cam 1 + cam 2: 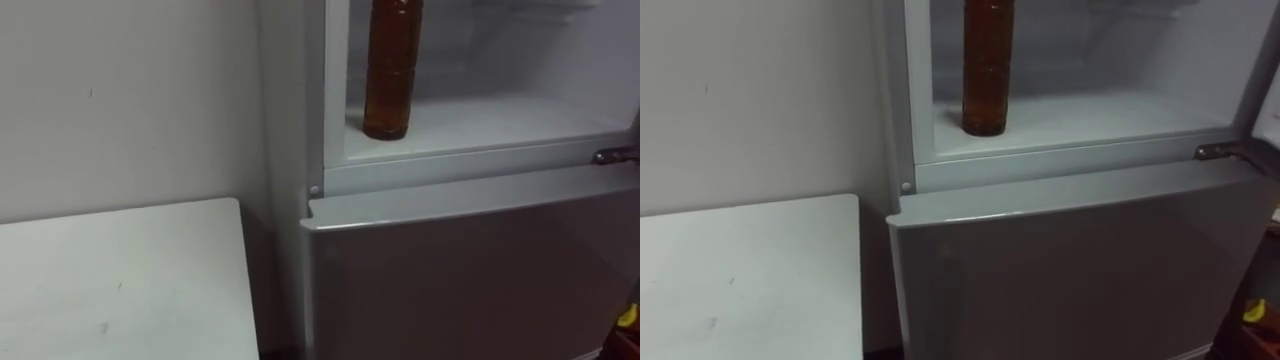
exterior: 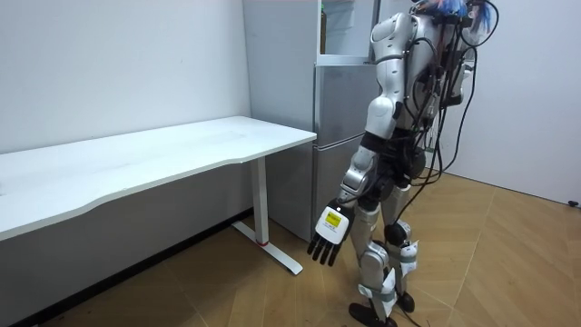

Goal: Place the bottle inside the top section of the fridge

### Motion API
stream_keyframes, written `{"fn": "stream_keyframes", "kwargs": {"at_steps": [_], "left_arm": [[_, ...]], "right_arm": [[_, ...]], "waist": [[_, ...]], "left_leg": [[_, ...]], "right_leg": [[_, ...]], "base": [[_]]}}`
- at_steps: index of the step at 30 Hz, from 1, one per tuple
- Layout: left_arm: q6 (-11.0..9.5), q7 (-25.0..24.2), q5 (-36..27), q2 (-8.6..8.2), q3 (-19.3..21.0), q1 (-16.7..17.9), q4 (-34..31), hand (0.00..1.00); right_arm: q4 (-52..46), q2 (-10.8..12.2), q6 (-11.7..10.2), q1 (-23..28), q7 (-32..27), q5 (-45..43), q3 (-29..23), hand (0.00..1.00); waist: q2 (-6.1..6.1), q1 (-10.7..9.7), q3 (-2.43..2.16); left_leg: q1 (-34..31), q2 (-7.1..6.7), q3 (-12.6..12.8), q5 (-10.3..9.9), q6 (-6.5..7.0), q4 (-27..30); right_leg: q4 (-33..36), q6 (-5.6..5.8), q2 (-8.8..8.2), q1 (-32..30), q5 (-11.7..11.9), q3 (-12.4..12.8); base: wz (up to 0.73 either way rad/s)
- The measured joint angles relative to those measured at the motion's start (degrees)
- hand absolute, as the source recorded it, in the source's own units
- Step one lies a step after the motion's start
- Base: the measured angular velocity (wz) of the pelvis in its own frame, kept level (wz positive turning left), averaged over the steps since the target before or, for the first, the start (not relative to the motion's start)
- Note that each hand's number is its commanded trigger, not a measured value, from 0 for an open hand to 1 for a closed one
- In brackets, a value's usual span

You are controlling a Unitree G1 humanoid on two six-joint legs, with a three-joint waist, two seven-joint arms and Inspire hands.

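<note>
A tall brown ribbed plastic bottle [image 1: 388,70] stands upright on the white floor of the upper fridge compartment [image 1: 500,125], near that compartment's left wall and close to its front edge. Its top runs out of my eye view, so I cannot tell whether it has a cap. Nothing touches the bottle. The compartment is open towards me, pale and lit inside.

Below it is the flat grey metal door of the lower fridge compartment [image 1: 470,270], which is closed. A small metal hinge piece [image 1: 612,155] sits at the right end of the ledge between the two compartments. To the left of the fridge, just beside it, is the corner of a white rectangular table top [image 1: 120,280], set against a plain white wall [image 1: 130,100].

In the room view I stand upright on a wooden herringbone floor [image 2: 508,263], right in front of the grey fridge, facing it. My left hand [image 2: 329,238] hangs low at my side — fingers straight and pointing down, holding nothing, well apart from the bottle.
</note>
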Motion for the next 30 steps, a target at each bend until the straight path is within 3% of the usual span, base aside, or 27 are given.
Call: {"fn": "stream_keyframes", "kwargs": {"at_steps": [8,12,20,30], "left_arm": [[-0.18,0.04,0.03,-0.01,-1.23,-0.02,0.14,0.00],[-0.25,-0.04,1.69,0.29,-2.17,-0.04,0.60,0.00],[1.03,-0.48,1.63,0.39,-5.88,-0.59,0.87,0.00],[0.98,-0.53,1.14,0.43,-7.90,-0.87,0.77,0.00]], "right_arm": [[-0.16,0.00,-0.57,0.51,0.31,-0.50,4.19,0.00],[-0.16,0.05,-0.53,1.77,3.04,-6.87,8.13,0.00],[-0.17,0.10,2.38,3.59,9.82,-9.24,16.74,0.00],[-0.26,0.09,4.48,3.56,16.10,-9.26,21.82,0.00]], "waist": [[-0.22,0.92,0.10],[-0.18,1.65,0.14],[0.02,2.87,0.16],[-0.06,4.10,0.14]], "left_leg": [[0.37,0.08,0.28,0.00,0.00,-0.04],[0.35,0.13,0.29,-0.01,-0.01,-0.07],[0.38,0.19,0.48,-0.01,-0.02,-0.04],[0.30,0.17,0.39,-0.02,-0.02,-0.08]], "right_leg": [[-0.23,-0.06,0.17,0.07,0.04,0.44],[-0.18,-0.06,0.17,0.04,0.04,0.41],[0.00,-0.07,0.18,-0.06,0.05,0.51],[0.10,-0.07,0.14,0.23,0.06,0.25]], "base": [[-0.03],[0.00],[0.00],[0.00]]}}
